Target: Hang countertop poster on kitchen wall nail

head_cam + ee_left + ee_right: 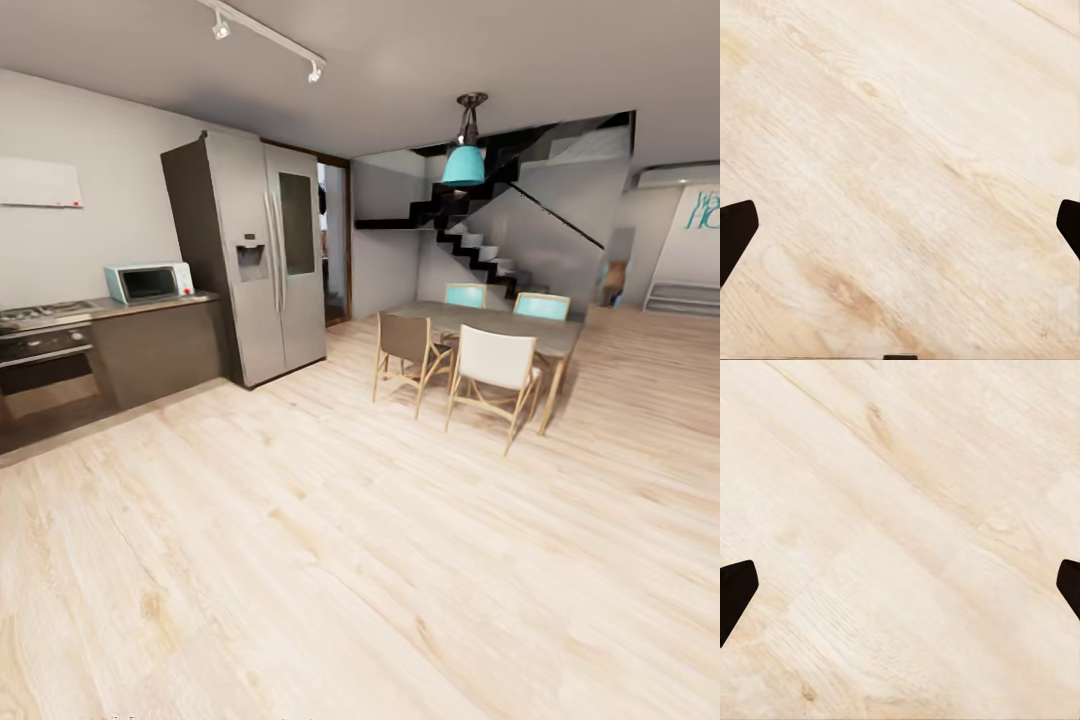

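Note:
The poster is out of view. In the head view a short run of kitchen counter (150, 306) with dark base cabinets stands at the left wall, carrying a hob (40, 317) and a pale teal microwave (150, 282). My left gripper (900, 232) hangs open over bare wooden floor, its dark fingertips (735, 231) far apart at the picture's edges. My right gripper (900, 592) is open in the same way above the floor, holding nothing.
A tall steel fridge (262, 258) stands beside the counter. A dining table (490, 325) with several chairs sits mid-room under a teal lamp (464, 163), and stairs (480, 245) rise behind. Teal wall lettering (704, 210) is far right. Light wood floor (330, 560) stretches ahead.

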Robot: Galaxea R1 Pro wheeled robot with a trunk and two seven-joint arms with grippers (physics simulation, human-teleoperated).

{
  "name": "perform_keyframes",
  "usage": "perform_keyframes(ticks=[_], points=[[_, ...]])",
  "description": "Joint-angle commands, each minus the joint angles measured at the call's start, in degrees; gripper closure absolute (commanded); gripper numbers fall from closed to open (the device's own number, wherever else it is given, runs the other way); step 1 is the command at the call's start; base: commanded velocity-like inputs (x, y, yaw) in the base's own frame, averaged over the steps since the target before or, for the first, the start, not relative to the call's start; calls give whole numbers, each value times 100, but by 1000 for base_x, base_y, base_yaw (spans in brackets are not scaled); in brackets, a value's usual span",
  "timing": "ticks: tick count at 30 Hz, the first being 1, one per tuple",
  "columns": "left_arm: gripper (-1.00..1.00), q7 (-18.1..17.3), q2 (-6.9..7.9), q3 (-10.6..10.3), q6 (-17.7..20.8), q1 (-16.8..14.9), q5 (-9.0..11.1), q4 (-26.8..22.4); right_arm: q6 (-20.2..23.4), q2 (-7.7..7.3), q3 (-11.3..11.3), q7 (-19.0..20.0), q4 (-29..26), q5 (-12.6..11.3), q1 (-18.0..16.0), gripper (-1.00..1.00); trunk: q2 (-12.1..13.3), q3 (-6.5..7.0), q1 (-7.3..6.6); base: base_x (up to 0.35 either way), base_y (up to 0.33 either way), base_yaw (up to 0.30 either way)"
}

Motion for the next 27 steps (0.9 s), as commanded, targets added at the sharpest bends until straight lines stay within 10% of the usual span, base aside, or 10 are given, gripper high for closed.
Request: perform_keyframes(ticks=[1, 27], points=[[-100, 0, -1, 6, -9, 2, -2, -6, -17, -1, 4, -5, 5, 22, -3, -100, -3, -5, 0, 0, 0, 292], [-100, -3, -1, 6, -9, 2, -2, -6, -17, 0, 4, -5, 5, 22, -3, -100, -3, -5, 0, 0, 0, 292]])
